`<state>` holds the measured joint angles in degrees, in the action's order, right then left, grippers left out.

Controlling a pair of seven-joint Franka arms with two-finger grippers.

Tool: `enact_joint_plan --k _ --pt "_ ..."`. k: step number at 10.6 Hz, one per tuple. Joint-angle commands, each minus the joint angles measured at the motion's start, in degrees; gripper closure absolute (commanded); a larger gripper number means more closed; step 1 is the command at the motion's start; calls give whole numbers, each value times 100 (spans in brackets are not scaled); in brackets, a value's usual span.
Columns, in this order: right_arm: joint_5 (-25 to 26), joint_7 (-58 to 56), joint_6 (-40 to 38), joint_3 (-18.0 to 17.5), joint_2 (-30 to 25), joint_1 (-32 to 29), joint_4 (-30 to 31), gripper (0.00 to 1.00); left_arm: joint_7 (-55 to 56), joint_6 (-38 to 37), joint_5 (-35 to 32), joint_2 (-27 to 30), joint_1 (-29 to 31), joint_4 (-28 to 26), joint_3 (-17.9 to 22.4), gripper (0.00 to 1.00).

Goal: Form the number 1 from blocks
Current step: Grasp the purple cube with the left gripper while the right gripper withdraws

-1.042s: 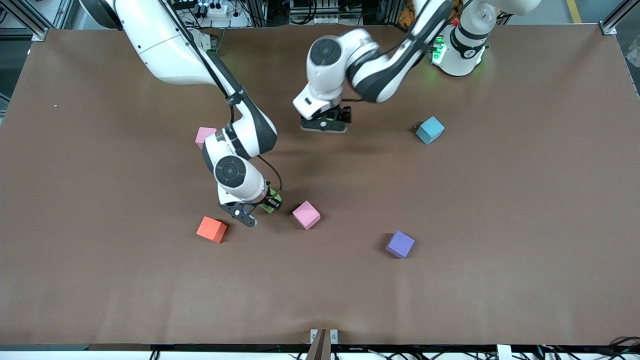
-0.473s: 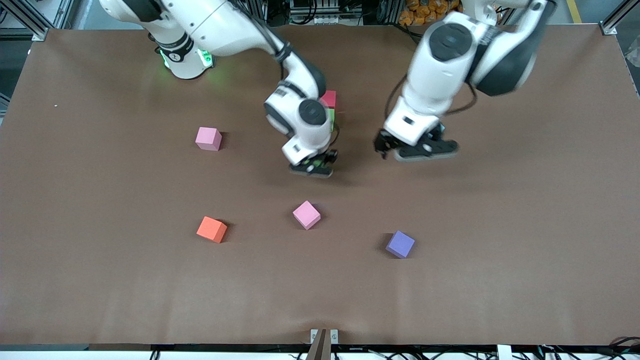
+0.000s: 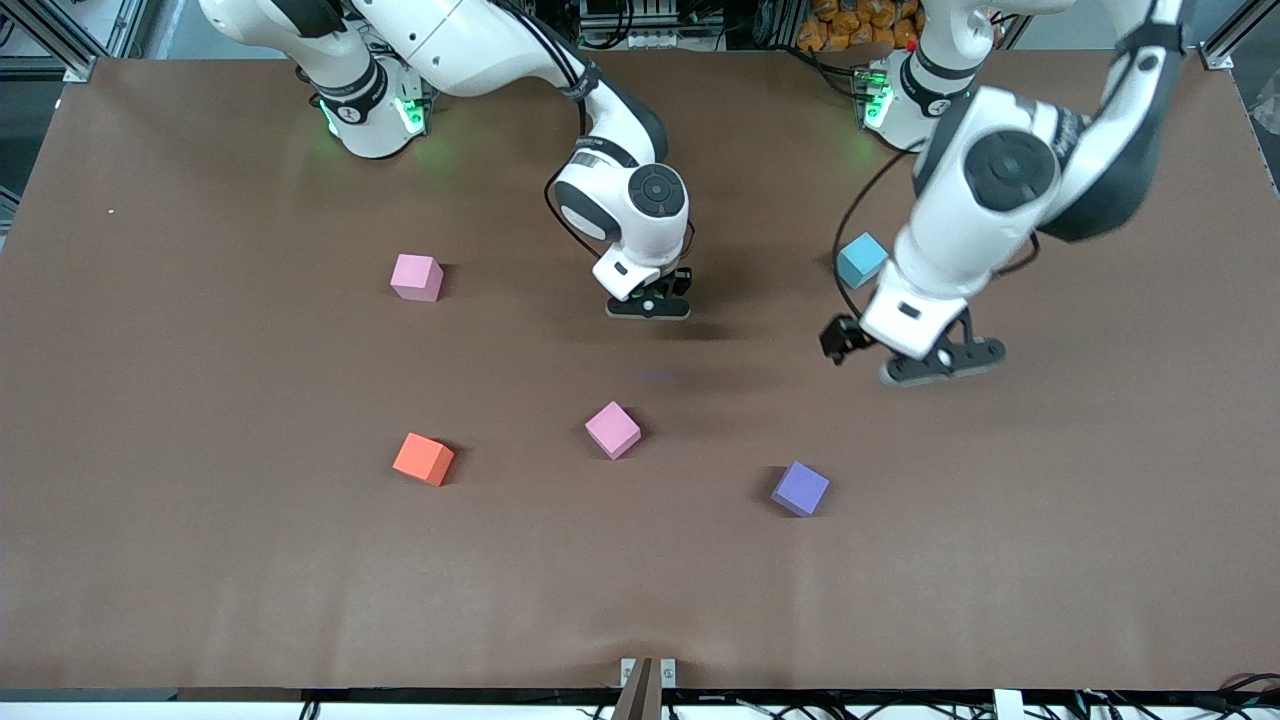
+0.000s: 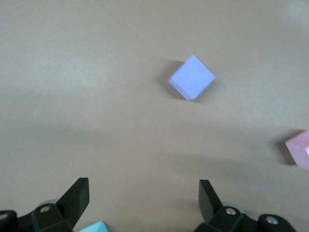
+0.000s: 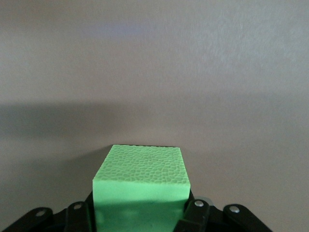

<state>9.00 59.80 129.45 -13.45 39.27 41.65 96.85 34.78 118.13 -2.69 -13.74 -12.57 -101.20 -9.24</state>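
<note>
Between the right pincer's (image 5: 140,215) fingers, a pebbly foam green cube (image 5: 140,186); left pincer (image 4: 143,203) spread wide.

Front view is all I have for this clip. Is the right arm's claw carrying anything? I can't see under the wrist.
Observer: Yes. The right wrist view shows a green block clamped between the fingers of the right claw.
Operator: And the left arm's claw, has it picked something up?
Observer: No. The left wrist view shows the left claw open, with nothing between its fingers.
Operator: What is that wrist camera looking at, then?
Observer: The purple block lies in its view, ahead of the open fingers and well apart from them.
</note>
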Motion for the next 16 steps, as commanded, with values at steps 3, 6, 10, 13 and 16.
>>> enact_joint_plan --k 3,6,10,13,16 --pt "102 58 36 -429 -402 -306 491 100 -68 -150 1042 -1488 -289 1338 756 0" --pt "128 40 221 -632 -605 -482 870 100 29 -150 1209 -2236 -518 1918 1056 0" --pt "128 40 476 -632 -561 -482 879 100 29 -158 1219 -2633 -712 2192 1302 0" --pt "172 40 484 -632 -535 -456 879 100 160 -510 1638 -3089 -973 2885 1651 0" --pt "181 58 625 -632 -517 -421 888 100 852 -484 2220 -3616 -1230 3517 2040 0"
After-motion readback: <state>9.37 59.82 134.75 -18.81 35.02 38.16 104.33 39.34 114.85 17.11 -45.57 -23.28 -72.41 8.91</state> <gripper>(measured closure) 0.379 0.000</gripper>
